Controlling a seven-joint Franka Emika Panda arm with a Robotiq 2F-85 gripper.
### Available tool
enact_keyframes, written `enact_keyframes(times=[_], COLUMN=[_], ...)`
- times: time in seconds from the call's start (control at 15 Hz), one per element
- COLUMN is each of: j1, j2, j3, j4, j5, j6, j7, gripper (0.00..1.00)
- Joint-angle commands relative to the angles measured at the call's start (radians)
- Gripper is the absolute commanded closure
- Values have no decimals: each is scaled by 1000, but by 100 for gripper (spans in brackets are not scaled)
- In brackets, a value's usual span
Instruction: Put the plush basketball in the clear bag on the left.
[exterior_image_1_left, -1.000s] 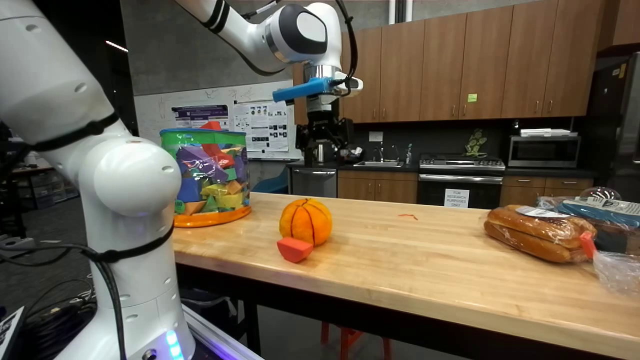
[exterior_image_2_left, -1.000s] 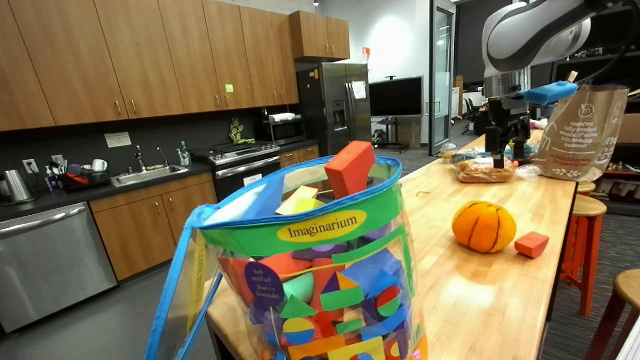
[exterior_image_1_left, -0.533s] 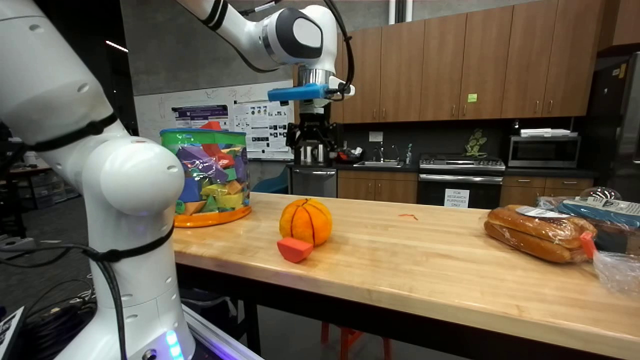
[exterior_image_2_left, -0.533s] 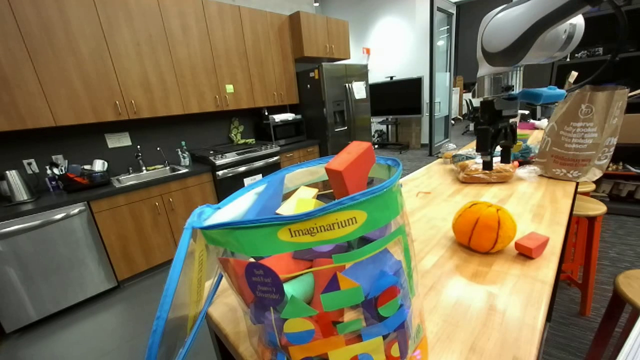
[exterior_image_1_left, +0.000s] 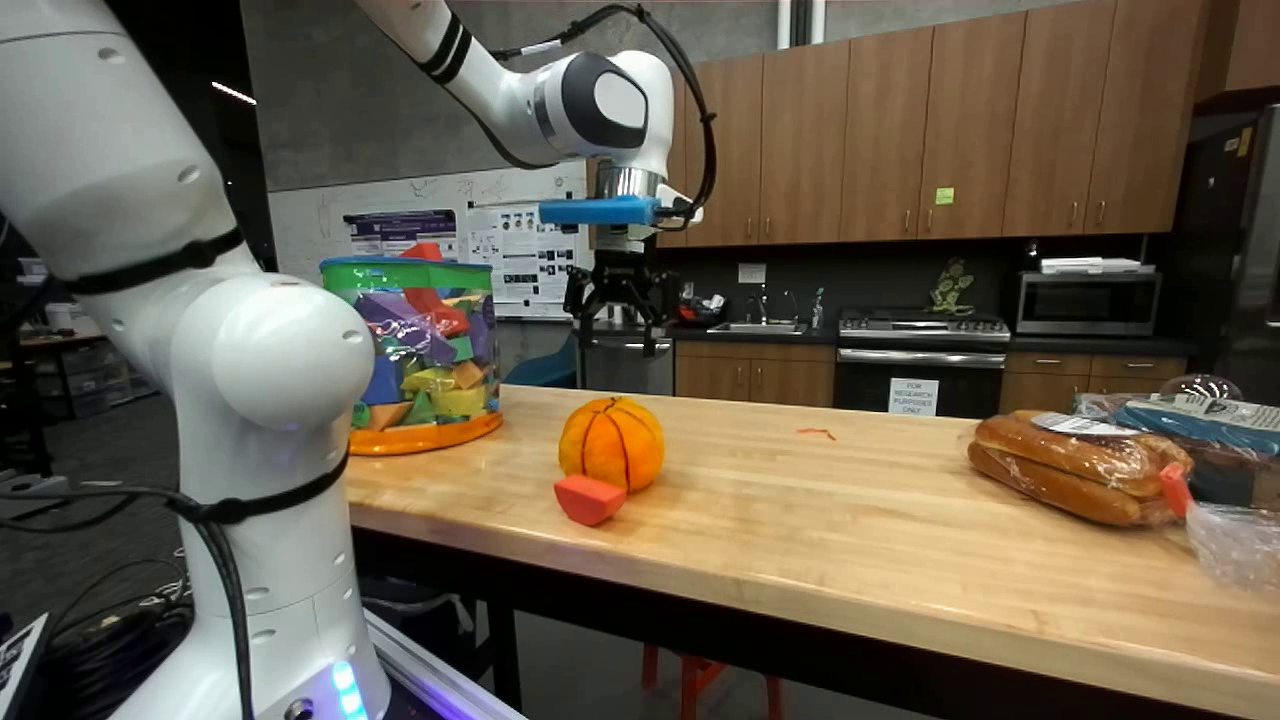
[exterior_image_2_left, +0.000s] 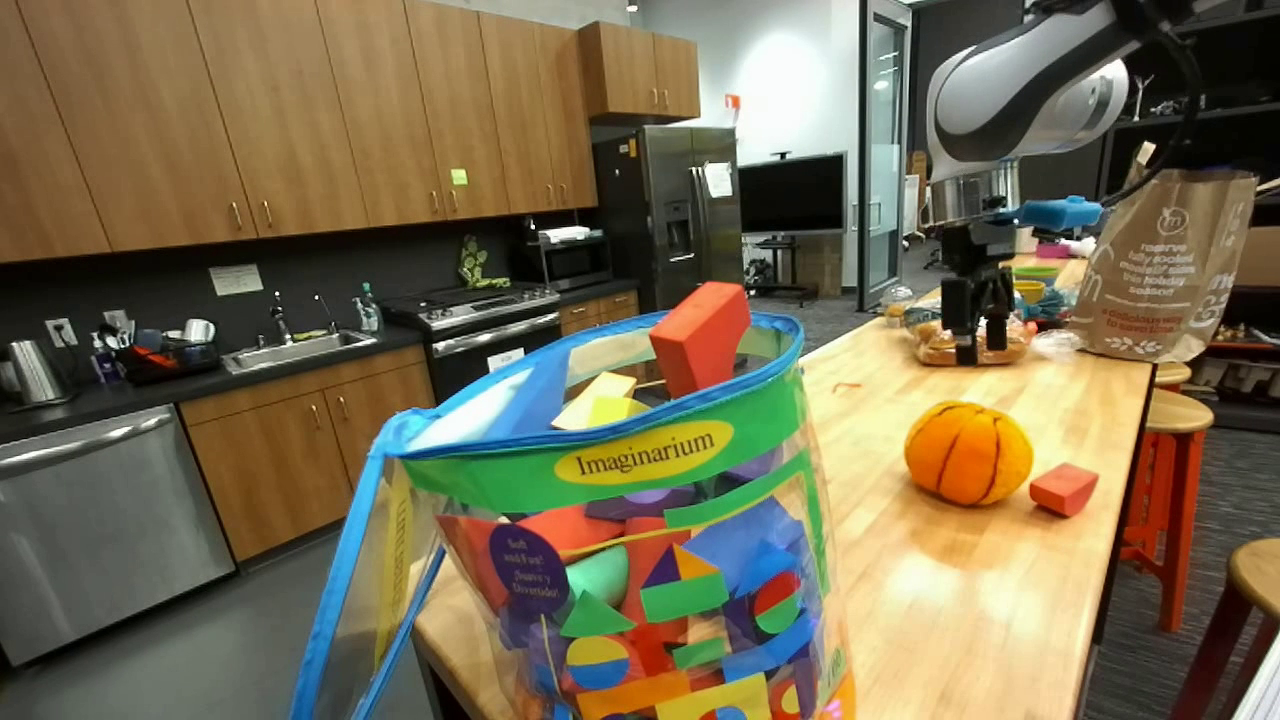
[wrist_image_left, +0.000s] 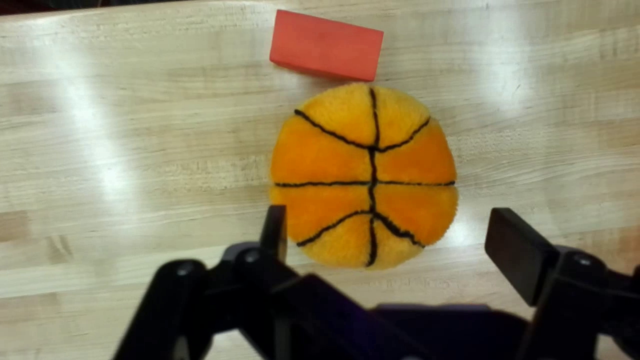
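The plush basketball (exterior_image_1_left: 611, 445) is orange with dark seams and rests on the wooden table. It shows in an exterior view (exterior_image_2_left: 968, 453) and in the wrist view (wrist_image_left: 364, 175). My gripper (exterior_image_1_left: 618, 343) is open and empty, above the ball and apart from it. In the wrist view the fingers (wrist_image_left: 387, 222) are wide apart, with the ball between and ahead of them. The clear bag (exterior_image_2_left: 500, 482) stands upright with its top open and a flap hanging at its side. It is full of colored blocks. It also shows in an exterior view (exterior_image_1_left: 455, 274).
A red block (exterior_image_1_left: 590, 500) lies close beside the ball; it also shows in the wrist view (wrist_image_left: 326, 46). Bagged bread (exterior_image_1_left: 1080, 465) lies at the table's far end. A brown paper bag (exterior_image_2_left: 1165, 270) stands beside it. A red block (exterior_image_2_left: 700, 340) pokes out of the clear bag's top.
My gripper has moved down and shifted toward the clear bag's side, now above the ball. The wrist has turned slightly. The ball, red block and clear bag have not moved.
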Motion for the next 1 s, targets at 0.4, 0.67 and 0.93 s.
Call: enact_keyframes(times=[0.4, 0.67, 0.93], j1=[6, 1, 3], j2=[120, 160, 173], j3=[18, 35, 45], j4=[64, 59, 38], j5=[6, -3, -12], j6=[2, 59, 8], j7=[6, 71, 57], gripper=[0, 0, 0])
